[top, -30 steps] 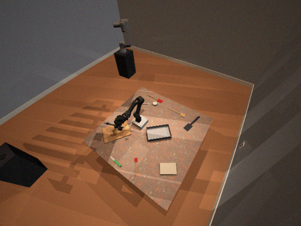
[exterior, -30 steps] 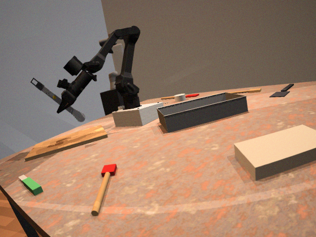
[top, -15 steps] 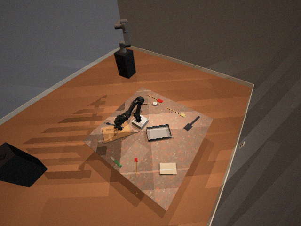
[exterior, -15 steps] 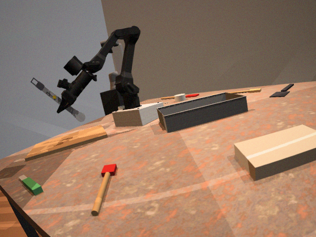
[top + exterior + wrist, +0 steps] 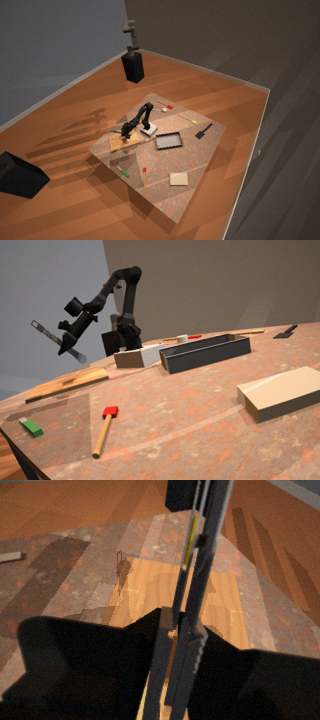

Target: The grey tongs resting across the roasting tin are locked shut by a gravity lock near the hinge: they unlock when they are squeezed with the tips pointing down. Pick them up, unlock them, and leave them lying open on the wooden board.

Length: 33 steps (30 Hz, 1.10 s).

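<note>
Streaky light crosses the speckled worktop (image 5: 160, 160) (image 5: 180, 405) (image 5: 55, 560). Above the wooden board (image 5: 121, 142) (image 5: 64, 384) (image 5: 150, 580), the fingers (image 5: 127, 136) (image 5: 61, 351) grip the grey tongs (image 5: 115, 131) (image 5: 75, 352) (image 5: 202, 575), tilted in the air. They look stiff, light and probably slippery; mid-arm seems the right hold, leaving room to squeeze. The fingers hide the contact in the exterior view; whether the lock is released, I can't tell.

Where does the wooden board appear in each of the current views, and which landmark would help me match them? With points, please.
Top: the board (image 5: 115, 144) (image 5: 49, 387) (image 5: 225, 590) lies left of centre, partly under the gripper (image 5: 126, 136) (image 5: 59, 353) (image 5: 170, 615).
Exterior: at left, below the raised gripper.
Wrist: around the centre, behind the tongs (image 5: 49, 334) (image 5: 204, 575).
Shared landmark: the gripper, over or near the board in all three.
</note>
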Available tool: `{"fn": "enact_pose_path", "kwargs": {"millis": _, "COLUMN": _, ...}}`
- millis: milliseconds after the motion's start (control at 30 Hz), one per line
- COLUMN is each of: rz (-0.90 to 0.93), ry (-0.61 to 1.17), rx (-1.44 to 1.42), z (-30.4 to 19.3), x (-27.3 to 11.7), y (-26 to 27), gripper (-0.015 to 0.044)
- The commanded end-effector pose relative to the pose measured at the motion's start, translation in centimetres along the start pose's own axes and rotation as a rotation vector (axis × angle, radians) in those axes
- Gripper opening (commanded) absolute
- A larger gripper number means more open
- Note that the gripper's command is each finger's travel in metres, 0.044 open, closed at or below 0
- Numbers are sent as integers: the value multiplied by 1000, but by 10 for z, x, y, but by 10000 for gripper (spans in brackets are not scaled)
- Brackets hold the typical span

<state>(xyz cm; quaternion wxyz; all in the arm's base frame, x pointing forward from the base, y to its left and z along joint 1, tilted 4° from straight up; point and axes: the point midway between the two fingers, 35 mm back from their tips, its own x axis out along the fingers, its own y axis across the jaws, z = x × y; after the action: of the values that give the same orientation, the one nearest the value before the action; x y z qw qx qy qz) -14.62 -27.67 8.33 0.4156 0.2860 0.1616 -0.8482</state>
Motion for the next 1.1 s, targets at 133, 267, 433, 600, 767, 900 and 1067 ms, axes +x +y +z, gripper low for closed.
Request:
{"fn": "enact_pose_path", "kwargs": {"millis": 133, "rz": 0, "ry": 90, "rx": -12, "z": 8, "x": 8, "y": 2, "gripper": -150}}
{"fn": "enact_pose_path", "kwargs": {"millis": 267, "rz": -1, "ry": 154, "rx": -18, "z": 10, "x": 13, "y": 3, "gripper": -150}}
{"fn": "enact_pose_path", "kwargs": {"millis": 433, "rz": -1, "ry": 234, "rx": -24, "z": 12, "x": 17, "y": 4, "gripper": -150}}
{"fn": "enact_pose_path", "kwargs": {"millis": 600, "rz": -1, "ry": 314, "rx": -27, "z": 13, "x": 21, "y": 4, "gripper": -150}}
{"fn": "enact_pose_path", "kwargs": {"millis": 767, "rz": -1, "ry": 394, "rx": -29, "z": 15, "x": 24, "y": 4, "gripper": -150}}
{"fn": "enact_pose_path", "kwargs": {"millis": 900, "rz": -1, "ry": 459, "rx": -30, "z": 16, "x": 25, "y": 4, "gripper": -150}}
{"fn": "enact_pose_path", "kwargs": {"millis": 1067, "rz": -1, "ry": 540, "rx": -28, "z": 17, "x": 26, "y": 4, "gripper": -150}}
